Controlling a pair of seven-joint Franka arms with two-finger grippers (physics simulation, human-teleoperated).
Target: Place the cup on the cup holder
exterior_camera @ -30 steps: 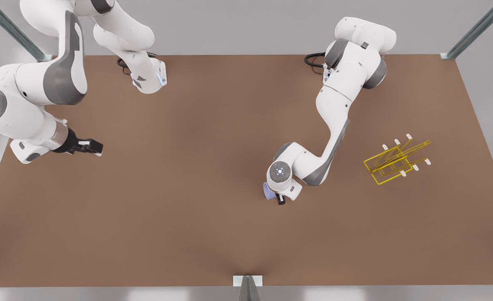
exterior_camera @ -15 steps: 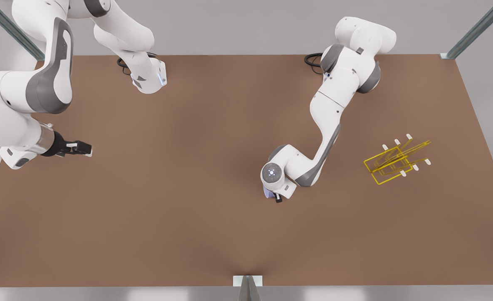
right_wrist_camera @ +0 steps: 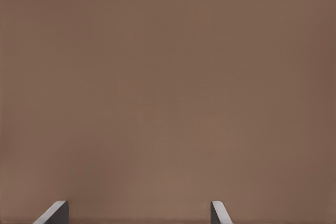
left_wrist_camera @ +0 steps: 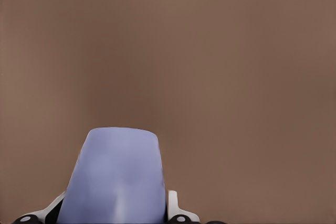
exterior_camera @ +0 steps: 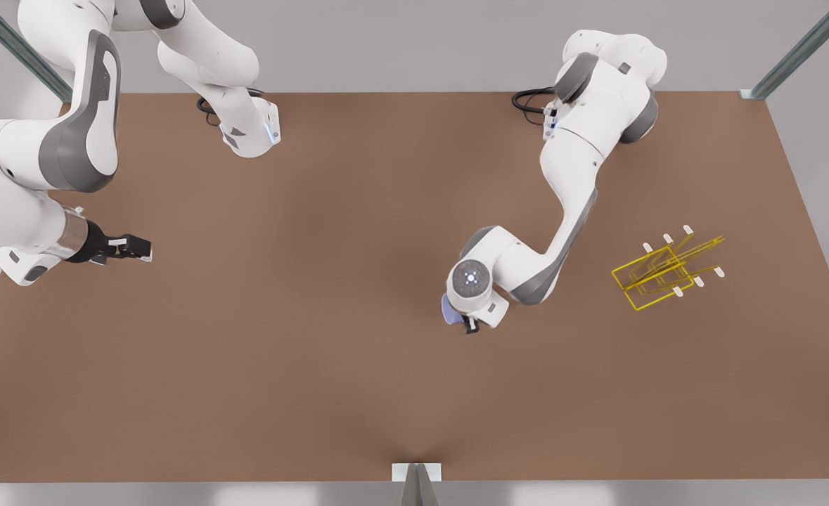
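A: Starting at the front view's left: the right gripper point(exterior_camera: 133, 247) hangs over the brown table point(exterior_camera: 280, 393) near its edge, fingers spread wide with nothing between them. In its own wrist view the fingertips point(right_wrist_camera: 52, 212) frame bare tabletop. It has drifted a touch outward over the last second and now simply waits.

B: And the action's in the middle.

A: It is. The left gripper point(exterior_camera: 469, 325) is clamped on the cup point(exterior_camera: 446, 309), which peeks out in lavender-blue from under the wrist. A half second ago that wrist sat slightly lower and further to the front view's left; now it has nudged toward the front view's right and the upper arm has swung that way too.

B: So the carry has begun?

A: That's my read: grasp done, transport starting. The cup point(left_wrist_camera: 118, 177) looks plain, smooth and tapered from the left wrist view, with no handle showing, wedged between the pale fingers point(left_wrist_camera: 175, 208). I can't tell whether it has fully cleared the table.

B: And the target?

A: Far on the front view's right, well apart from the cup: the cup holder point(exterior_camera: 667, 270), a thin yellow wire rack with white-tipped pegs, unmoved and unoccupied.
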